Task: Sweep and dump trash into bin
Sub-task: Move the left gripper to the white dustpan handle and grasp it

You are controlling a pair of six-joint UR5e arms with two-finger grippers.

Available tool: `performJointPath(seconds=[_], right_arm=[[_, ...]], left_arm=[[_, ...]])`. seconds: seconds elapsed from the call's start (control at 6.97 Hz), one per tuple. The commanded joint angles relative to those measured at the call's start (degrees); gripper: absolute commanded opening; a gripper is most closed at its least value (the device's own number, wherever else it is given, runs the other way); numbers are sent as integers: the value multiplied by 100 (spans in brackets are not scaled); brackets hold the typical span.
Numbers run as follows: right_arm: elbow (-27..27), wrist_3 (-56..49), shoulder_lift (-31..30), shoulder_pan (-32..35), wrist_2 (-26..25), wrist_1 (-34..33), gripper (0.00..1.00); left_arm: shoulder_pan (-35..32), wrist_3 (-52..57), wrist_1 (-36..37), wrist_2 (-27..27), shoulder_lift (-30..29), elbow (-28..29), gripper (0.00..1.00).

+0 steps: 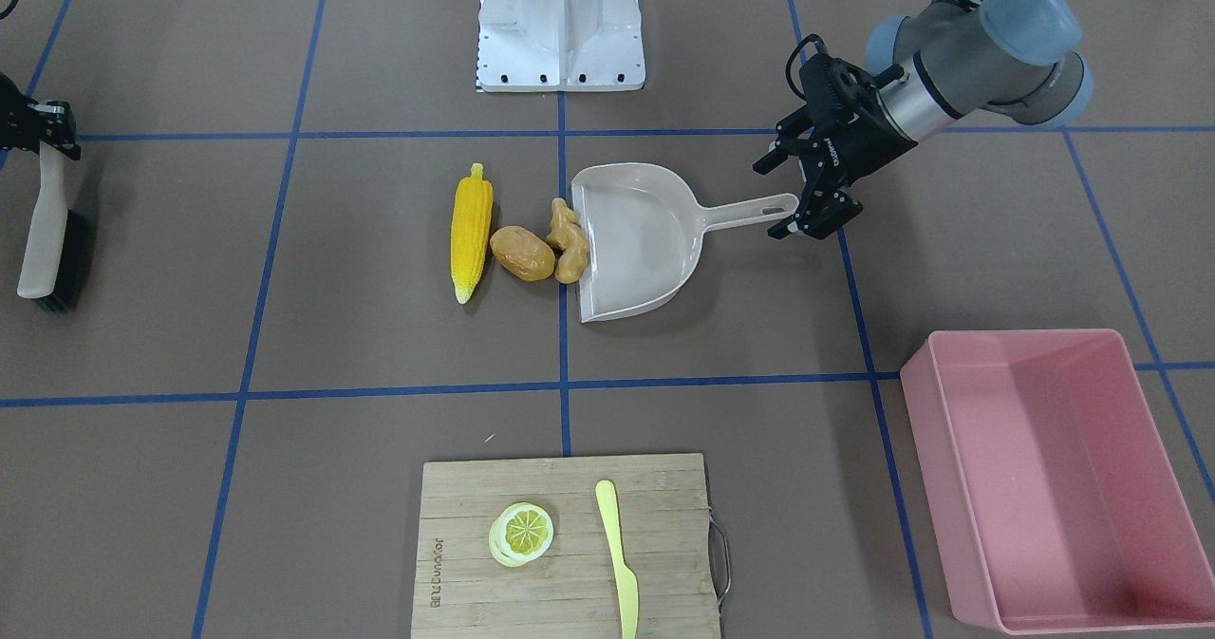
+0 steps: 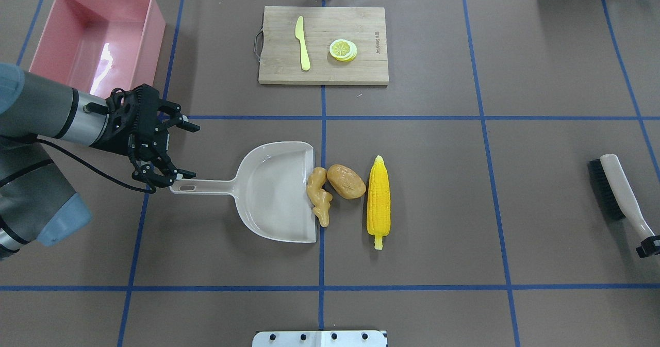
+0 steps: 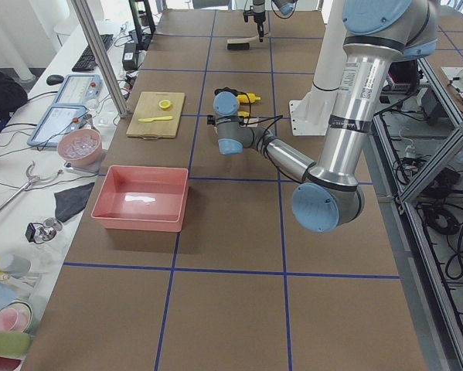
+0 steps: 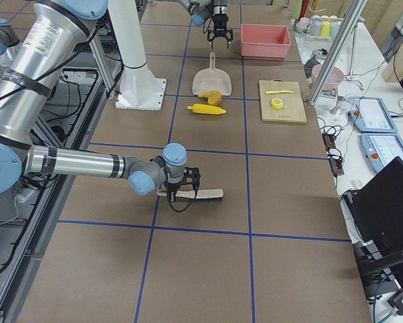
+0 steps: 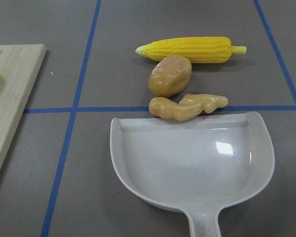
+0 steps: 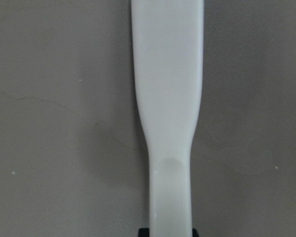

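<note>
While the left gripper (image 2: 192,151) hangs at the free end of the dustpan (image 2: 273,197) handle, its fingers stand wide apart and hold nothing. Seen from the front, the handle's end lies between the two fingers; seen from overhead, it lies just beside the one nearer the robot.

The dustpan rests flat on the table (image 2: 464,233), its open mouth turned toward the trash. The ginger (image 2: 319,195) lies along the mouth's lip, touching it. The potato (image 2: 346,181) touches the ginger on the side away from the pan. The corn (image 2: 378,200) lies just beside the potato, parallel to the lip. None of the three is inside the pan.

The bin (image 2: 154,32) stands at the table's far corner on the robot's left, beyond the left gripper and well apart from the trash.

The right gripper (image 2: 647,246) is at the table's right edge, its fingers closed on the handle end of a brush (image 2: 616,189). The brush lies on the table with its bristles facing down.

On the far side, a board (image 2: 361,63) carries a lemon slice (image 2: 343,49) and a knife (image 2: 303,48), apart from each other.
</note>
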Motion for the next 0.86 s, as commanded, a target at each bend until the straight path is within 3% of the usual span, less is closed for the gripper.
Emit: performJointPath(seconds=[0.0, 0.14, 0.29, 0.43, 0.72], right_arm=[[259, -23, -40, -84, 6, -16, 0], [435, -15, -23, -137, -3, -138, 0], [854, 29, 91, -381, -38, -583, 0], [1424, 38, 431, -392, -117, -1658, 0], [1641, 204, 1738, -479, -188, -3262, 0]], left_arm=[[201, -640, -555, 445, 32, 345, 98], [516, -684, -1079, 952, 6, 668, 98], [789, -876, -1258, 1132, -29, 750, 98], [887, -896, -1260, 1116, -38, 707, 98], [976, -1019, -1242, 1089, -12, 584, 98]])
